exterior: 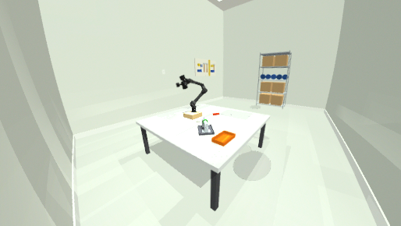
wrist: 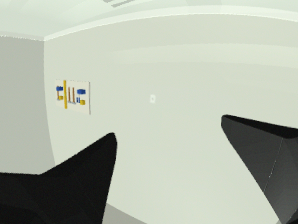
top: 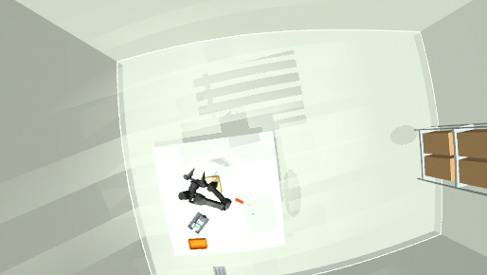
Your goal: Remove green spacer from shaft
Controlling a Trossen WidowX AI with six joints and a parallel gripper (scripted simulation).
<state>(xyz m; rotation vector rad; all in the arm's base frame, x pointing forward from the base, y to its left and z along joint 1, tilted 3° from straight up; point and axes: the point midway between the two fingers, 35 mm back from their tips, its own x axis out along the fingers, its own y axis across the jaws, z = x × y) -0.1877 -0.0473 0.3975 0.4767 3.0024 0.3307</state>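
From the top, the black arm (top: 208, 203) (exterior: 204, 89) folds over its wooden base (top: 219, 186) (exterior: 193, 115), gripper (top: 195, 174) (exterior: 179, 83) (wrist: 169, 129) well apart from the grey fixture (top: 198, 223) (exterior: 205, 129), and there's the orange tray (top: 197, 244) (exterior: 223, 138) just beyond! Outside view: the arm's up high, the fixture stands on the white table (top: 265, 190) (exterior: 172, 126) between base and tray, a bit of green on top; shaft and spacers too small to tell apart. Wrist view: fingers spread wide, nothing between them, facing the wall with its colourful board (wrist: 73, 96) (exterior: 205, 67)!
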